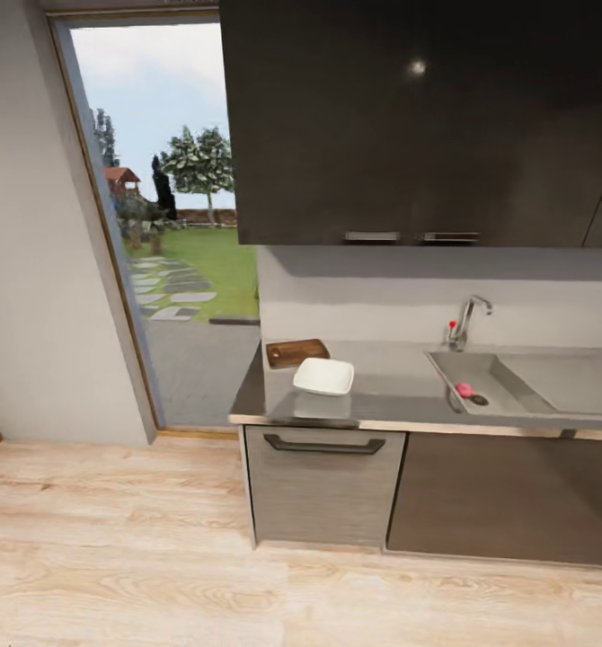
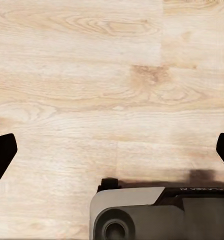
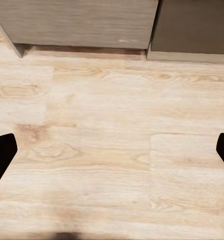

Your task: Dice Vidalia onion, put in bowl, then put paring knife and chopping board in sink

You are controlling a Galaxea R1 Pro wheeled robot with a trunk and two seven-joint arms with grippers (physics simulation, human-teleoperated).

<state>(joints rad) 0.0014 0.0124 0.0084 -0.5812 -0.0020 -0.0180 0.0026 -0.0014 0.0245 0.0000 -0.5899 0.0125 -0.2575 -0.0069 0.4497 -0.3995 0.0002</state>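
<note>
Head view puts the Vidalia onion [image 1: 464,390] in the sink [image 1: 517,382] at right-centre, so drive closer squarely, both grippers' fingers [image 2: 1,155] [image 3: 1,155] spread wide, empty.

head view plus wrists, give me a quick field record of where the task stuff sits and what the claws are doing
onion: Vidalia onion in the sink basin, beside the drain
chopping board: chopping board on the countertop, at its end nearest the doorway
bowl: bowl on the countertop, in front of the board, looks empty
paring knife: cannot make it out
faucet: faucet behind the basin
left claw: left claw open, over wood floor
right claw: right claw open, over floor near the cabinets
</note>
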